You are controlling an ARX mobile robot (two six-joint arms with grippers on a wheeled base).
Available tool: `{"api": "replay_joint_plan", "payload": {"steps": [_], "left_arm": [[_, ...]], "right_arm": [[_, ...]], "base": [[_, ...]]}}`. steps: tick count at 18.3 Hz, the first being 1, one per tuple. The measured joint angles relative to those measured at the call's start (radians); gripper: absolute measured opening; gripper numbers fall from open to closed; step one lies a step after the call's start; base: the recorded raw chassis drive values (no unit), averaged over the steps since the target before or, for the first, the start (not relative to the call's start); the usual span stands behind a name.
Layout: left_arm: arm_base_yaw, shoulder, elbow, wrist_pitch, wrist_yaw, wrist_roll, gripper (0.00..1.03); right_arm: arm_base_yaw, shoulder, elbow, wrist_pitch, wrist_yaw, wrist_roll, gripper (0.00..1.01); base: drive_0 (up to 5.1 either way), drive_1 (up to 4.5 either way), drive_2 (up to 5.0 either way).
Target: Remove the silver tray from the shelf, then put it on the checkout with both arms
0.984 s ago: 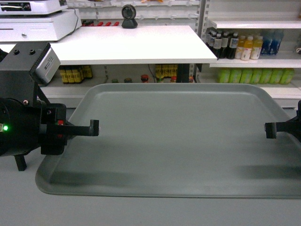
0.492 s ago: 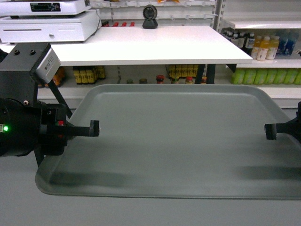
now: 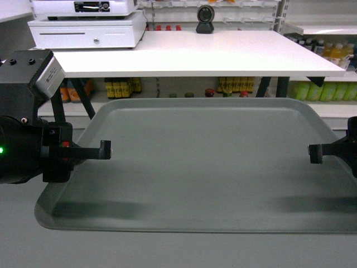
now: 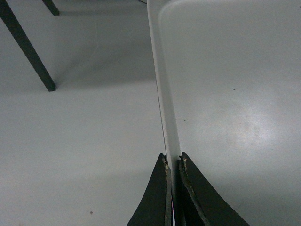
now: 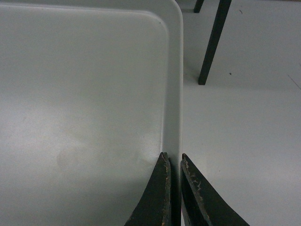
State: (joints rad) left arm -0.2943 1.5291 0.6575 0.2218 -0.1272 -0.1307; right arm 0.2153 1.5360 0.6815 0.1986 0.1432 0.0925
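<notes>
- One silver tray point(image 3: 206, 162) fills the lower two thirds of the head view, held level between two grippers, with floor showing below it in both wrist views.
- Left gripper point(image 4: 173, 162): two fingers pinched narrow on the tray's left rim, one finger outside point(image 4: 157, 197) and one inside. In the head view it sits at mid-left point(image 3: 103, 149).
- Right gripper point(image 5: 173, 160): two fingers clamped narrow on the tray's right rim, which runs up between them. In the head view it sits at the right edge point(image 3: 315, 152).
- Two arms in the head view: the left arm point(image 3: 25, 156) is a big black block at the left with one green light and one grey wrist block above it; of the right arm only a sliver shows at the right edge.
- Beyond the tray's far rim: one checkout point(image 3: 223, 53), a white counter top across the upper frame, well apart from the tray and higher in the picture.
- On the checkout: one black round-lens camera point(image 3: 205, 19) at top centre, one white cash drawer point(image 3: 89, 34) at upper left with one scale-like unit stacked on it.
- Under the counter: dark table legs point(image 5: 214, 40) and rows of small bottles, too small to count.
- Far upper right: shelf point(image 3: 321, 28) with drink bottles, number unclear.
</notes>
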Motion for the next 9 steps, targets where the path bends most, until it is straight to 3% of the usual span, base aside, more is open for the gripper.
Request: {"api": "replay_joint_plan", "payload": {"steps": [9], "left_arm": [[-0.010, 0.000, 0.000, 0.003, -0.003, 0.000, 0.03]], "right_arm": [[-0.012, 0.000, 0.000, -0.006, 0.005, -0.001, 0.03]], "base": [[-0.1, -0.09, -0.1]]}}
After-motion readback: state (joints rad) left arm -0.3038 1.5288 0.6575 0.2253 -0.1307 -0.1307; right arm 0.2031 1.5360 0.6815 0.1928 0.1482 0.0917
